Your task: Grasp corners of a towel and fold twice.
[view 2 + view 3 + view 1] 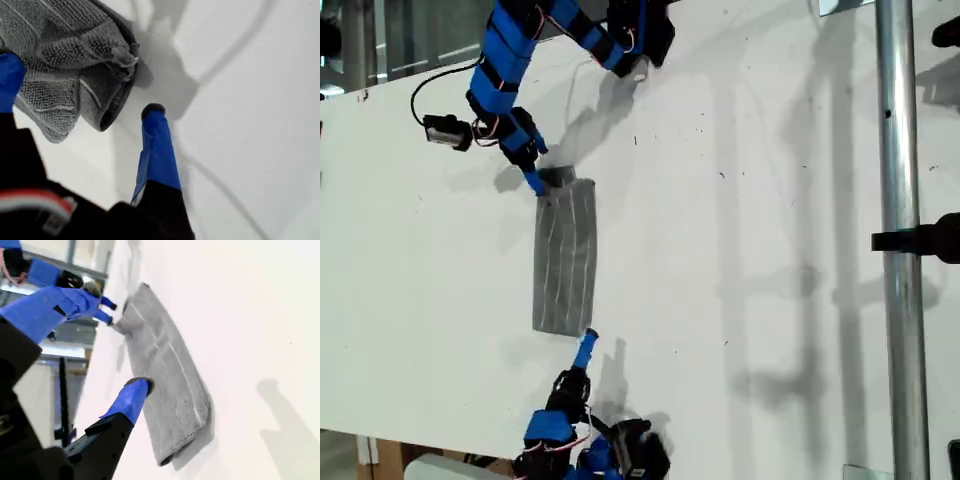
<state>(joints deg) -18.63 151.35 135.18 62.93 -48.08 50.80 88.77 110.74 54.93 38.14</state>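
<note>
Towel (565, 258) lying folded into narrow strip on table (770, 250), soft, limp, light. First gripper (80, 95) standing released at bunched end; second gripper (112, 342) hovering released near opposite end. Layered corners (172, 455) looking best for pinching.

White table (770, 200) — metal pole (900, 250) at exterior view's right.

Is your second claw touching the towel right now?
No. In the exterior view my second claw ends right at the towel's edge; the second wrist view overlaps them, but it is hovering well above the towel.
</note>
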